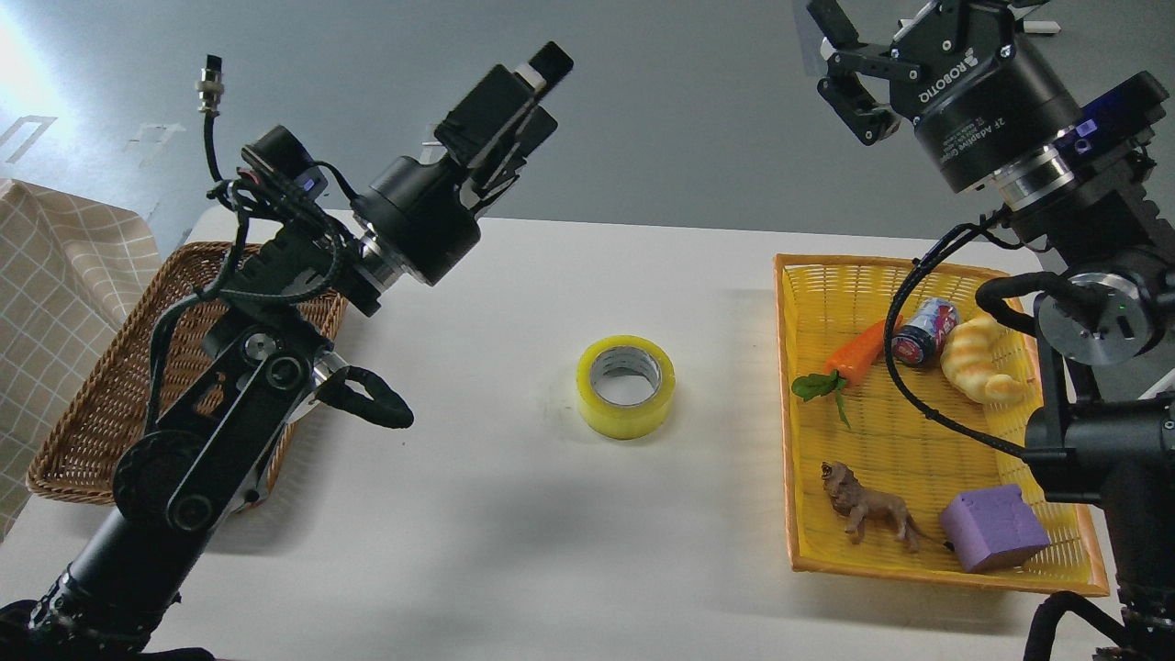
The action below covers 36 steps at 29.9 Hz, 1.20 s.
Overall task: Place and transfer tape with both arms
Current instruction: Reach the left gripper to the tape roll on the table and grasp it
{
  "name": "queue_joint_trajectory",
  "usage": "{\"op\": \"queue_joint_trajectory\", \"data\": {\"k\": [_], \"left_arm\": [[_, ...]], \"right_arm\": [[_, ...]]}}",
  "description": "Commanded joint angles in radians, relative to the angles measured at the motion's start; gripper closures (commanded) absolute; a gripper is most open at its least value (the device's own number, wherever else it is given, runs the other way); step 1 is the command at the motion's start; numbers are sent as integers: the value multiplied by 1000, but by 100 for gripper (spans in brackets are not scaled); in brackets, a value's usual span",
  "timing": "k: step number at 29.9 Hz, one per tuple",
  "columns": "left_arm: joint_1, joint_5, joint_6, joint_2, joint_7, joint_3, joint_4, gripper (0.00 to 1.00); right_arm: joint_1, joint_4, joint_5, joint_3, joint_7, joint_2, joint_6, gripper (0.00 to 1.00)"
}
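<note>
The tape [627, 386], a yellowish roll with a pale grey core, lies flat on the white table [514, 514] near its middle. My left gripper [537, 73] is raised above the table's far edge, up and to the left of the tape and well apart from it. It is turned side-on, so its fingers overlap. My right gripper [904, 23] is high at the top right, above the yellow basket. Its jaws are spread and empty, with the tips cut off by the top edge.
A brown wicker basket [83, 413] stands at the left, under my left arm. A yellow basket [787, 413] at the right holds a toy carrot [854, 353], a can [923, 332], a croissant toy [982, 363], a lion figure [872, 509] and a purple block [991, 528].
</note>
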<state>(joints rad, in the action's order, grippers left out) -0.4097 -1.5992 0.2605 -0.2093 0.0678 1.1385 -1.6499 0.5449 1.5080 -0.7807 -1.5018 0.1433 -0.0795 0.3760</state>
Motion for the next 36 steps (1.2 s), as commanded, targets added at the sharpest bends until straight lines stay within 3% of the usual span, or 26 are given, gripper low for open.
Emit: {"op": "queue_joint_trajectory", "data": {"k": [1,4,10,14,15,17,23,30,36], "left_arm": [[-23,-174,0,-5,-66,-61,-2,2],[-84,-345,-1,-7,-132,-172,66,2],[-147,-583,-38,65,-146,-295,238,2],[-169,-583,-35,97,-258,-390,373,2],[-182,-583,-37,106,-311,-422,412,2],[-195,-583,-38,108,-348,-460,441,2],[-190,-583,-49,90,-361,-559,449,2],[-192,-583,-49,99,-399,-562,447,2],[-178,-583,-49,108,-401,-562,461,2]], "right_arm": [[6,-11,1,0,-1,-2,4,0],[23,-32,4,0,-1,-2,11,0],[47,-60,4,0,-2,-2,12,0],[63,-63,4,0,-4,0,12,0],[69,-63,4,0,-5,0,12,0],[72,-63,4,-1,-5,0,11,0],[70,-61,4,-3,-7,-2,4,0],[58,-61,3,-6,-8,-2,6,0],[56,-57,3,-8,-8,-3,3,0]]}}
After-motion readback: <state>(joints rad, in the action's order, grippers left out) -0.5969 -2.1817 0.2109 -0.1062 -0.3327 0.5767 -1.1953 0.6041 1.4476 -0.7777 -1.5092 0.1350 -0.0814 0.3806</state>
